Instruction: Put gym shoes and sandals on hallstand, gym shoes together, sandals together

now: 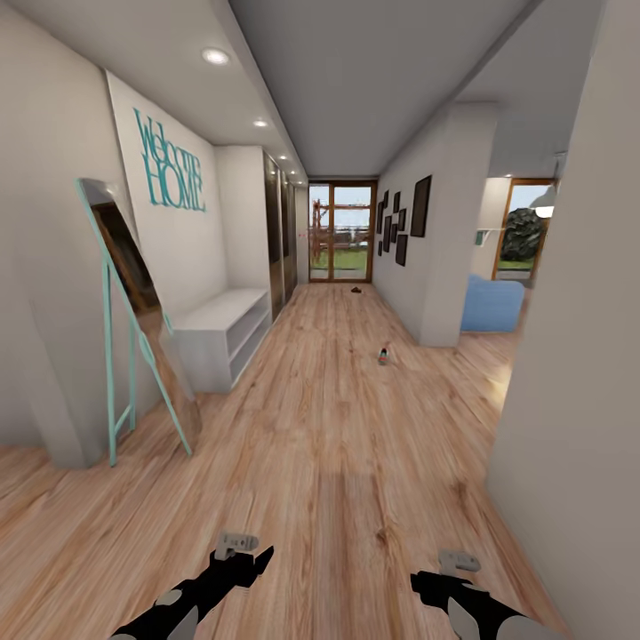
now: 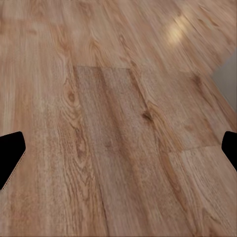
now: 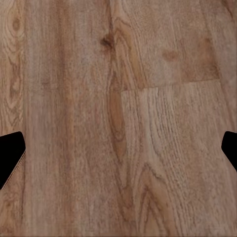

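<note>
Corridor floor point(image 1: 338, 444) bare wood; hallstand point(image 1: 222, 333) shelves empty.

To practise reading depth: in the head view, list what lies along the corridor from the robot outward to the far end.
Grippers, left and right → mirror → hallstand → small object on the floor → dark object on the floor → glass door.

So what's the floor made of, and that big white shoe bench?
The corridor floor looks like light brown wooden planks: grain, knots and board seams show, with a slight sheen. The hallstand looks like smooth, matte white-painted board, though the render leaves that open.
</note>
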